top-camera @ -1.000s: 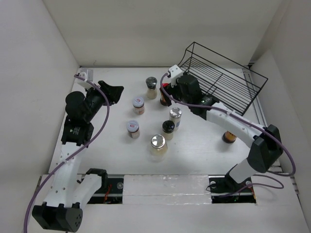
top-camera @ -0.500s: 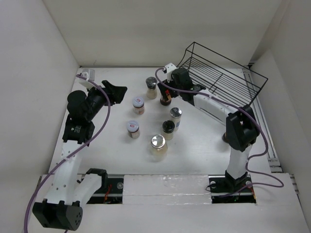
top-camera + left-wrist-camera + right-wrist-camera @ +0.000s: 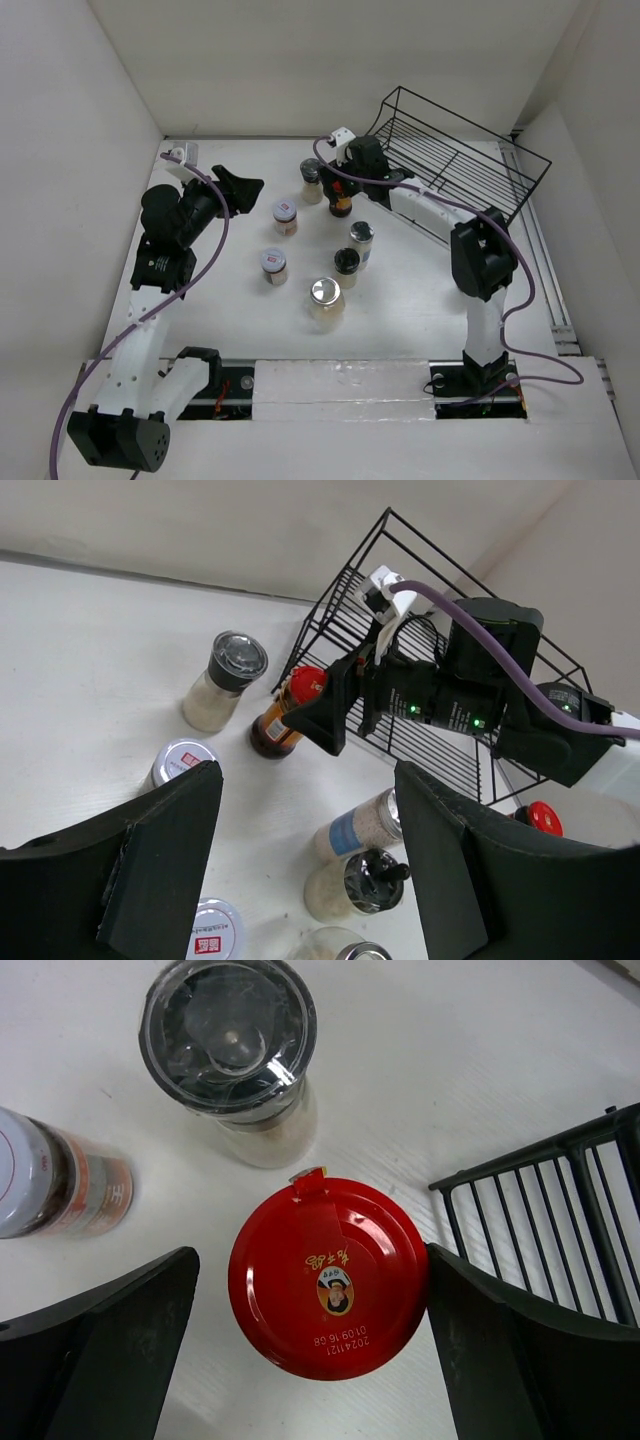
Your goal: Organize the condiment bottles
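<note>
My right gripper (image 3: pixel 338 186) is open and straddles a red-capped dark bottle (image 3: pixel 340 203) from above. In the right wrist view the red cap (image 3: pixel 328 1290) fills the gap; the right finger (image 3: pixel 520 1350) is at the cap's edge and the left finger (image 3: pixel 100 1350) stands a little apart. My left gripper (image 3: pixel 247 186) is open and empty, held above the table's left side. Other jars stand upright: a black-lidded one (image 3: pixel 312 180), two white-capped ones (image 3: pixel 285 215) (image 3: pixel 273 265), a blue-labelled silver-capped one (image 3: pixel 361 240), a black-capped one (image 3: pixel 346 264), and a wide silver-lidded jar (image 3: pixel 325 298).
A black wire rack (image 3: pixel 460 150) sits tilted at the back right, just behind the right gripper. Another red-capped bottle (image 3: pixel 540 817) shows in the left wrist view near the right arm; the arm hides it from the top camera. White walls enclose the table.
The right arm has lowered its gripper over the red-capped bottle, jaws on either side. The left arm has barely moved.
</note>
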Action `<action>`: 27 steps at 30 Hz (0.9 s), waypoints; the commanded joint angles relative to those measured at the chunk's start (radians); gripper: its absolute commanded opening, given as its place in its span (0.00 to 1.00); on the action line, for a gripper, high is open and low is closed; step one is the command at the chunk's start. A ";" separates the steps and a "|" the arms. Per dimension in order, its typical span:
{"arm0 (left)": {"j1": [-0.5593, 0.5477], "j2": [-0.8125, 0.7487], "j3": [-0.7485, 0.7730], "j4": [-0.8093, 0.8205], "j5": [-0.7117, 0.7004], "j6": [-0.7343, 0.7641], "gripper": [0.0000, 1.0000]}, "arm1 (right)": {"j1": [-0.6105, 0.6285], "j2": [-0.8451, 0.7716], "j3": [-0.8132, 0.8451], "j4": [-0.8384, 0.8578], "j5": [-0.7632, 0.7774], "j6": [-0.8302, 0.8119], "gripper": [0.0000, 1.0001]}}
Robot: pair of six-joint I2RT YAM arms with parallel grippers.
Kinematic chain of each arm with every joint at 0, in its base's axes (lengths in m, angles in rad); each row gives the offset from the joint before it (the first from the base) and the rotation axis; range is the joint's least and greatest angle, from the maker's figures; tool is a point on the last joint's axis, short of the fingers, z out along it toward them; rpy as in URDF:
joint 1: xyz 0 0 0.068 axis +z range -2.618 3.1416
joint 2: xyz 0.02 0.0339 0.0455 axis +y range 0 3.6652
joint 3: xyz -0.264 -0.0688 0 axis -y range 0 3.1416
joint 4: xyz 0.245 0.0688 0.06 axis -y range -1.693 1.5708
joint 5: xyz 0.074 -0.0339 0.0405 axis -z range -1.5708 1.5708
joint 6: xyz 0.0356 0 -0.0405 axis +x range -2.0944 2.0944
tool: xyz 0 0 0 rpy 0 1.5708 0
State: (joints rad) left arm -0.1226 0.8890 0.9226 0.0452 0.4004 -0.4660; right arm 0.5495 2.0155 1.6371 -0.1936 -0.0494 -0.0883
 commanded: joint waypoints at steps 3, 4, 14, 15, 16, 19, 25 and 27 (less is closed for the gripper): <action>-0.002 0.002 0.007 0.042 0.017 -0.006 0.66 | -0.014 0.020 0.027 0.060 0.006 0.010 0.95; -0.002 0.002 0.007 0.051 0.017 -0.006 0.66 | -0.014 0.020 0.018 0.060 0.017 0.010 0.92; -0.002 0.021 0.007 0.051 0.028 -0.006 0.66 | 0.007 -0.178 -0.049 0.184 -0.029 -0.028 0.54; -0.002 0.021 0.007 0.051 0.028 -0.006 0.66 | 0.007 -0.239 -0.049 0.210 -0.044 -0.039 0.53; -0.002 0.021 0.007 0.051 0.028 -0.006 0.66 | 0.007 -0.271 -0.049 0.224 -0.055 -0.039 0.53; -0.002 0.021 0.007 0.051 0.028 -0.006 0.66 | -0.019 -0.368 -0.023 0.259 -0.079 -0.039 0.53; -0.002 0.010 0.007 0.051 0.037 -0.006 0.66 | -0.146 -0.377 0.133 0.273 -0.133 -0.019 0.53; -0.002 0.010 0.007 0.051 0.028 -0.006 0.66 | -0.186 -0.336 0.217 0.273 -0.144 0.013 0.53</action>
State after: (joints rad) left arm -0.1226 0.9188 0.9230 0.0525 0.4152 -0.4679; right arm 0.4335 1.6905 1.7309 -0.1123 -0.1776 -0.1001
